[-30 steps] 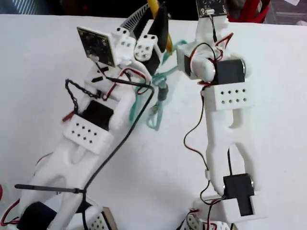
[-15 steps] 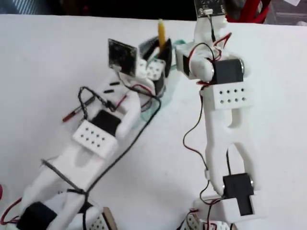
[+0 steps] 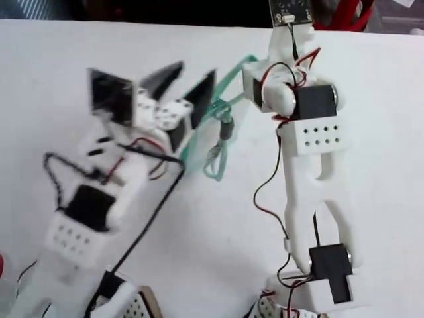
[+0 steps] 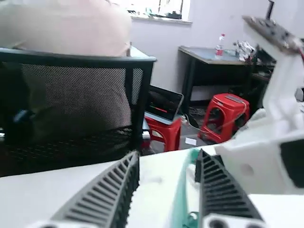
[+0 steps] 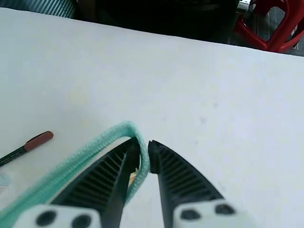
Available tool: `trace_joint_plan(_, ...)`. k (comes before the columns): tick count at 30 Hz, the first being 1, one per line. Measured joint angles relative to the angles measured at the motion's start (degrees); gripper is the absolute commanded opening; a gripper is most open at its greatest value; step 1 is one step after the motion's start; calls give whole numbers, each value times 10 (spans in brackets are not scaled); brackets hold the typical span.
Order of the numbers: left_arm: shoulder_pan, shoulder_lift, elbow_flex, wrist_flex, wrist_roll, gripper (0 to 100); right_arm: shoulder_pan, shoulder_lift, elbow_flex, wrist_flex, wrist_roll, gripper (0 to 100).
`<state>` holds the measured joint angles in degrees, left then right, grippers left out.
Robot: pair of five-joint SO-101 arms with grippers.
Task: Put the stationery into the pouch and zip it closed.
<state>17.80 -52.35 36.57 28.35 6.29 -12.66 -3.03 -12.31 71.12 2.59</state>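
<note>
The teal mesh pouch (image 3: 213,112) stands on the white table with its mouth held up, a dark zipper pull (image 3: 226,126) hanging on its side. My right gripper (image 5: 144,142) is shut on the pouch's rim (image 5: 76,161) at the far end. My left gripper (image 3: 197,69) is open beside the pouch's near end; in the left wrist view the pouch's edge (image 4: 179,192) runs between the spread fingers of this gripper (image 4: 168,154). A red-capped pen (image 5: 29,141) lies on the table beside the pouch.
The table's far edge (image 3: 132,22) runs close behind the pouch. Beyond it stand a black mesh chair (image 4: 76,104) and red stools (image 4: 223,114). The right arm's long white body (image 3: 315,172) fills the table's right side.
The left gripper held a yellow pencil upright over the pouch; now it is open, drawn back to the left, and the pencil is out of sight. The right arm has kept still.
</note>
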Motion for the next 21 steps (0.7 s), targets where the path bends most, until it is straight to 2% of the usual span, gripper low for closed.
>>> trace_joint_plan(5,-122,-78,-5,106,-8,199,0,0,1,-2,0,18)
trace_joint_plan(10,-219,-30,7,211,-104,199,0,0,1,-2,0,18)
trace_joint_plan(16,-246,137,13,255,-297,199,0,0,1,-2,0,18)
trace_joint_plan(21,-245,302,-33,246,-349,199,0,0,11,-2,0,18)
